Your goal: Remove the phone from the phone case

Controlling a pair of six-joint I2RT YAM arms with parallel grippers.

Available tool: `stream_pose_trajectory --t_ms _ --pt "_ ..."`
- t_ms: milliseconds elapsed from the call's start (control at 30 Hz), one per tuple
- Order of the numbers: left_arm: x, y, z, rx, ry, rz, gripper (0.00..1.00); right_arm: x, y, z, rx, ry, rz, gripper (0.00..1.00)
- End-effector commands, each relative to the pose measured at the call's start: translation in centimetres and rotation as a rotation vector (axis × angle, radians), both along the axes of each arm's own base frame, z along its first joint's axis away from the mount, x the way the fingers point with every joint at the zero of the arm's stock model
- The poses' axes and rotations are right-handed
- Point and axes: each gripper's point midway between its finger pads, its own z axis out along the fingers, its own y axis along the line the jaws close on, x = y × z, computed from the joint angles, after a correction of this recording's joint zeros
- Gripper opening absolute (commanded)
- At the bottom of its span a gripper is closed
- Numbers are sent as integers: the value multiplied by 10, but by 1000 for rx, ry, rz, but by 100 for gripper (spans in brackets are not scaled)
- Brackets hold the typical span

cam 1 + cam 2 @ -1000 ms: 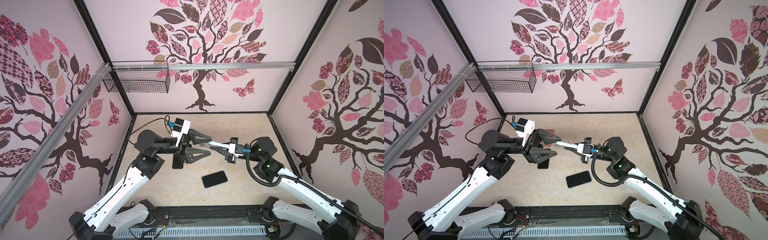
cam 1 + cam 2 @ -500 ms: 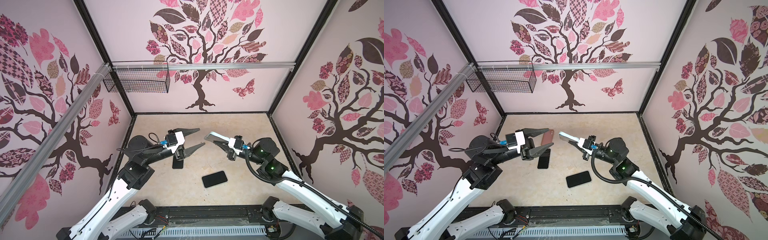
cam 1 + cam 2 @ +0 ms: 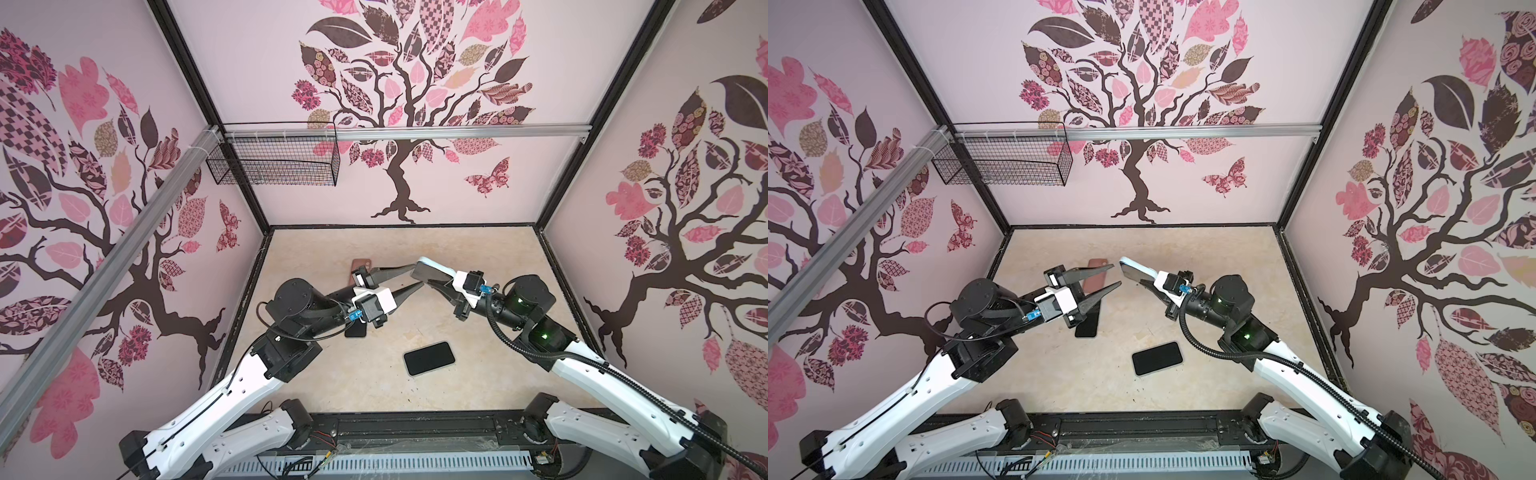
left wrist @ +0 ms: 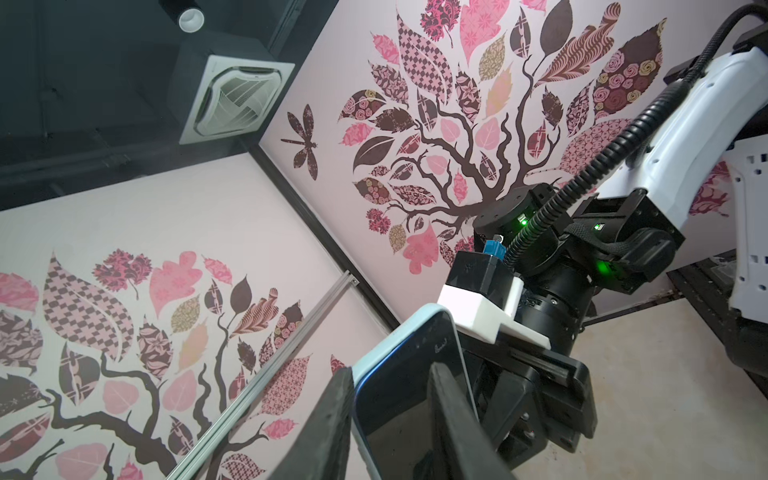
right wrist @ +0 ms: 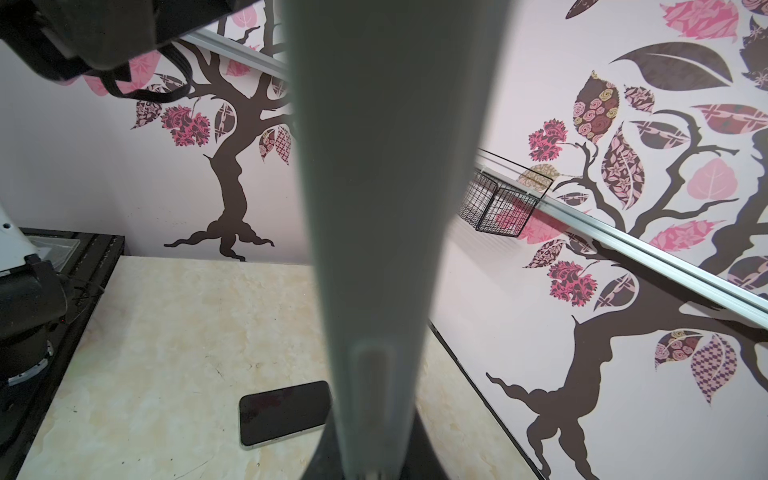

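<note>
Nearest you, a bare black smartphone (image 3: 428,358) lies flat on the table (image 3: 498,257), screen up. A dark phone-shaped slab (image 3: 1087,328) lies partly under the left arm. Neither looks like the job in hand.

Above them the right gripper (image 3: 438,282) stays clamped on one end of the cased phone (image 3: 430,271). It holds the phone in the air over mid-table, with the pale blue case (image 5: 374,166) still fully on.

What has changed is the left gripper (image 3: 413,276). It has come in on the phone's free end, and its jaws have narrowed from wide to part-way apart. In the left wrist view its fingers (image 4: 332,424) straddle the phone with screen still showing between them, so read it as not yet biting. The peel can probably start only once that grip seats.

Farthest off, a brown case (image 3: 1097,262) lies on the table.
</note>
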Motion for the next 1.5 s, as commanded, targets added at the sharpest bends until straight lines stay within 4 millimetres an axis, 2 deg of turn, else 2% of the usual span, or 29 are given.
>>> stream_pose_trajectory --t_ms 0,333,700,1200,1467 --pt "4 -5 -11 24 -22 11 31 -10 -9 48 90 -84 3 0" --pt "12 -13 -20 54 -16 18 30 -16 -8 51 93 -95 31 0" --pt "17 -7 -16 32 -25 70 29 -19 -11 54 107 -101 28 0" --pt "21 -16 -26 69 -6 53 29 -23 -8 56 106 -97 59 0" --pt "35 -19 -37 111 18 103 29 -27 -3 51 73 -96 91 0"
